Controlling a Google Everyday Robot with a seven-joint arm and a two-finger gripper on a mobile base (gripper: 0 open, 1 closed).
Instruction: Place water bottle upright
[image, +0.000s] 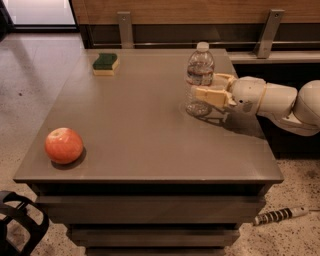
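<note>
The water bottle (200, 70), clear and ribbed with a white cap and a white-and-red label band, stands upright on the grey table (150, 145) toward its far right. My gripper (214, 87) reaches in from the right at the bottle's lower half. One tan finger (207, 94) crosses in front of the bottle and the other (224, 79) sits behind it, so the jaws are opening around the bottle. The bottle's base rests on the tabletop.
A red apple (64, 145) lies near the table's front left corner. A green-and-yellow sponge (105, 63) sits at the far left. A wooden wall with metal brackets (125, 27) runs behind the table. A striped cable (277, 216) lies on the floor at the right.
</note>
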